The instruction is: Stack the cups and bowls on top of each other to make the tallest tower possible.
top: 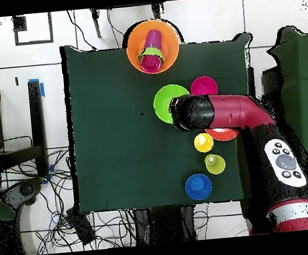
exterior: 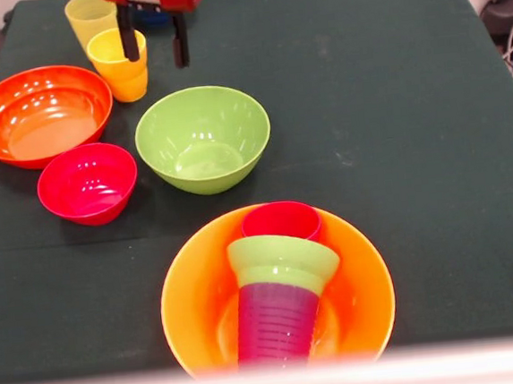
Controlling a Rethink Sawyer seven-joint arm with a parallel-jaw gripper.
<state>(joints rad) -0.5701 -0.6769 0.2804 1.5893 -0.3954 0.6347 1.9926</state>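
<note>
The tower lies on its side in the large yellow-orange bowl (exterior: 370, 276) (top: 134, 51) at the near edge. It is the purple ribbed cup (exterior: 277, 323) (top: 154, 37), the small green bowl (exterior: 283, 260) (top: 152, 52) and the red-pink cup (exterior: 281, 220) (top: 149, 63). My gripper (exterior: 153, 41) is open and empty. It hangs above the edge of the large green bowl (exterior: 203, 138) (top: 163, 104). The pale yellow cup (exterior: 88, 18) (top: 215, 164) stands behind. In the overhead view the arm hides the gripper.
The wide orange-red bowl (exterior: 40, 115) (top: 223, 135) and the small red-pink bowl (exterior: 88, 182) (top: 204, 86) sit at the left in the front view. The small blue bowl (top: 198, 186) is near the robot's base. Dark green cloth (exterior: 392, 99) covers the table.
</note>
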